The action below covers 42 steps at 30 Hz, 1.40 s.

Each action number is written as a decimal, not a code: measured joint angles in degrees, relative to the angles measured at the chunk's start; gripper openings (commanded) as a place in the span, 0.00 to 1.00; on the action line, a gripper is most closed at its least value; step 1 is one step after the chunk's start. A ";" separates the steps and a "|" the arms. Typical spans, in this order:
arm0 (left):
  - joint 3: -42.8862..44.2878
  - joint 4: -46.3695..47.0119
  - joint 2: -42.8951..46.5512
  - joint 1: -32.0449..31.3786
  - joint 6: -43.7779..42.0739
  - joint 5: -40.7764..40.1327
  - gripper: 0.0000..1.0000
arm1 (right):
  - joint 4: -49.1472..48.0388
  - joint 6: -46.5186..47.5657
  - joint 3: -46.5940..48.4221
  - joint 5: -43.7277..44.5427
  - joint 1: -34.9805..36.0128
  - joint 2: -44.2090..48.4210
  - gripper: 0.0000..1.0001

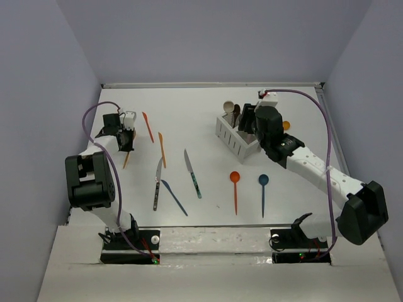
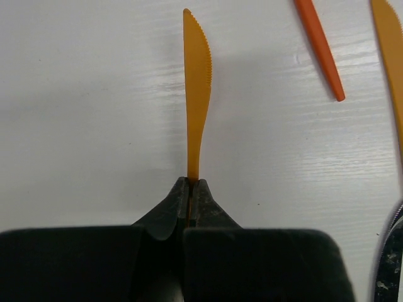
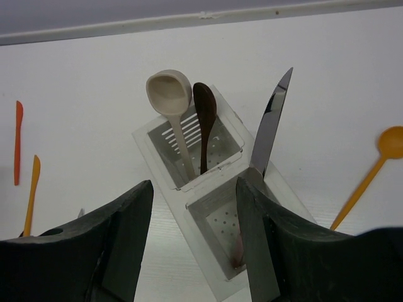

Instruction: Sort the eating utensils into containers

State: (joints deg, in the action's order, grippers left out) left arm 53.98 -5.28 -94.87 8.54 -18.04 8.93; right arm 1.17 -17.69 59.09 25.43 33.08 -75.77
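Left gripper [image 2: 190, 189], lower centre, clenched on a slim orange plastic knife [image 2: 196, 82] pointing up-frame. Right gripper [image 3: 195, 189] released over white slatted caddy [image 3: 154, 163]; silver-bladed knife [image 3: 271, 126] stands in its lower compartment.

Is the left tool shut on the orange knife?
Shut on it. In the left wrist view the left tool pinches the orange knife by its handle end, fingers closed, no gap.

The white table [image 1: 208, 107] carries a caddy [image 1: 233, 142] at one o'clock. At ten lie a red knife [image 1: 147, 126] and an amber knife [image 1: 162, 150]. At seven lie a steel knife [image 1: 157, 185], a blue knife [image 1: 174, 197] (touching it or not, unclear) and a patterned knife [image 1: 193, 175]. At five are an orange spoon [image 1: 235, 192] and a blue spoon [image 1: 263, 192], apart, and at two another spoon [image 1: 286, 125].
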 measured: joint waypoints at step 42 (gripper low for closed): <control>7.08 1.22 27.39 -2.14 14.78 17.73 0.00 | -33.07 -14.62 35.91 -40.96 17.35 -45.79 0.71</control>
State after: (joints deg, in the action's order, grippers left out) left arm 61.06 -4.05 -67.48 6.39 -3.27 26.65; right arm -31.90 -32.32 95.00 -15.53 50.43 -121.56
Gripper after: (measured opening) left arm 0.036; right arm 0.718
